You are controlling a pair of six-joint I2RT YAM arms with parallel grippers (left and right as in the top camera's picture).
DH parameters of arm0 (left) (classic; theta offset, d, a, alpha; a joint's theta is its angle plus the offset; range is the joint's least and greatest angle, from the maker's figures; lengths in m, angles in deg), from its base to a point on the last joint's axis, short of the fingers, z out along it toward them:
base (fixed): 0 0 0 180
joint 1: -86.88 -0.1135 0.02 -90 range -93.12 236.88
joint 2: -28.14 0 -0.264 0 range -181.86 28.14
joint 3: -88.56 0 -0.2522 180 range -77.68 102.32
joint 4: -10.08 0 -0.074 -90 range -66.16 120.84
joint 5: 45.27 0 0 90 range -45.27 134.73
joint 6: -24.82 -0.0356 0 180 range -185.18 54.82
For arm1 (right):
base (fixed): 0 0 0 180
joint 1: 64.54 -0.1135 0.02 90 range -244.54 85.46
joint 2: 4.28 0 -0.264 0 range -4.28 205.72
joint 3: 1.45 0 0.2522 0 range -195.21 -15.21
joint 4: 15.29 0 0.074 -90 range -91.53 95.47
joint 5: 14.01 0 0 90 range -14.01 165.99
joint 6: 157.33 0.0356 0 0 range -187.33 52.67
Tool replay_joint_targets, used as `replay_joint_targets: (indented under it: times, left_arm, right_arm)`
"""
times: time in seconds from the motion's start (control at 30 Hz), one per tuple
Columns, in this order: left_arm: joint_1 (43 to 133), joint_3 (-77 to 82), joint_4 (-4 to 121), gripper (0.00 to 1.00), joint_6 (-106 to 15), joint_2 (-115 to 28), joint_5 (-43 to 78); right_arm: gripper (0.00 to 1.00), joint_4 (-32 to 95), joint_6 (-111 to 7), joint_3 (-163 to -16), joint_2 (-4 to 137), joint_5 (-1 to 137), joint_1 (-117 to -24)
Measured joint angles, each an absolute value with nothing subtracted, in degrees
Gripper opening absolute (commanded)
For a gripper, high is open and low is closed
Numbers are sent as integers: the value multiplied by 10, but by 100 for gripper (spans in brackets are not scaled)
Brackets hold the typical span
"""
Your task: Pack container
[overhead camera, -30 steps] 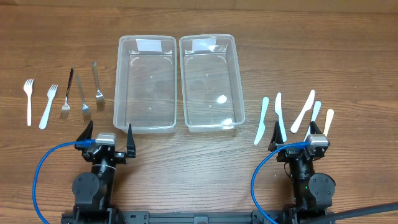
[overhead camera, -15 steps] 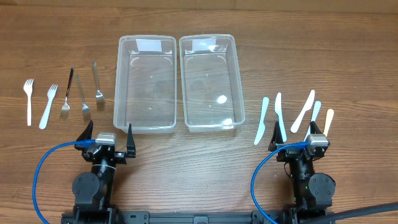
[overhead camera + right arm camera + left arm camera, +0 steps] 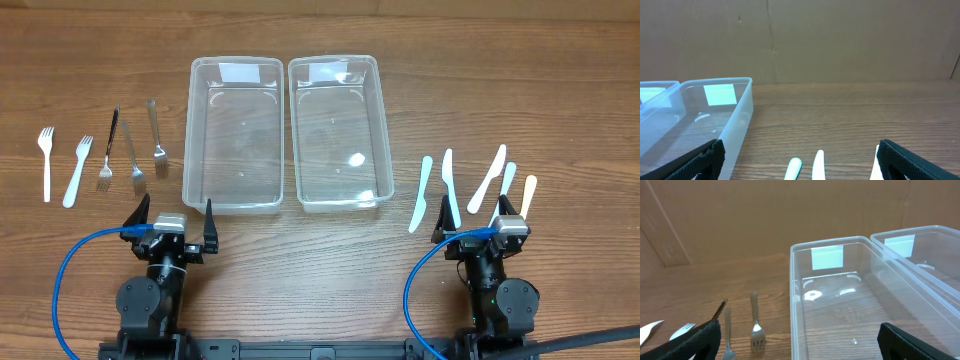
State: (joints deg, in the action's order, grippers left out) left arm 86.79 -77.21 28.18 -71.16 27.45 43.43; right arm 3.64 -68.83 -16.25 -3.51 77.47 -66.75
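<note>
Two empty clear plastic containers stand side by side mid-table, the left one (image 3: pixel 233 140) and the right one (image 3: pixel 338 135). Two white plastic forks (image 3: pixel 78 170) and three metal forks (image 3: pixel 133 160) lie left of them. Several white and pale blue plastic knives (image 3: pixel 450 185) lie to the right. My left gripper (image 3: pixel 174 214) is open and empty near the front edge, just short of the left container (image 3: pixel 840 305) and the metal forks (image 3: pixel 756 325). My right gripper (image 3: pixel 472 222) is open and empty, just short of the knives (image 3: pixel 818 165); the right container (image 3: pixel 695 115) is to its left.
Blue cables (image 3: pixel 70 270) loop from each gripper down toward the table's front edge. A brown cardboard wall (image 3: pixel 840 40) stands behind the table in the wrist views. Bare wood lies between the containers and the arm bases.
</note>
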Motion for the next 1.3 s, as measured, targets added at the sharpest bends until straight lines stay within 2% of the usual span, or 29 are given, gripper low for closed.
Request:
replay_joint_targets:
  times: [0.17,0.33,0.47,0.63,0.8,0.9,1.03,1.3]
  left_arm:
    - [868,-772,282,100,-712,274,439]
    - [868,-771,264,100,-683,274,436]
    - [868,-710,389,100,-618,269,434]
    - [868,-516,552,100,-591,175,438]
    - [868,-320,696,100,-586,-18,441]
    - [868,-232,770,100,-586,-113,439]
    - [868,-196,803,100,-586,-176,438]
    - [868,-196,807,100,-586,-182,438]
  right_arm:
    - [100,36,-679,-163,-35,770,-668]
    - [100,38,-593,-163,-35,727,-668]
    - [100,100,-547,-203,-11,691,-668]
    - [100,219,-531,-408,166,678,-668]
    - [100,493,-538,-697,472,673,-668]
    - [100,575,-544,-830,631,668,-668]
    - [100,610,-537,-888,769,662,-667]
    - [99,601,-477,-890,903,705,-667]
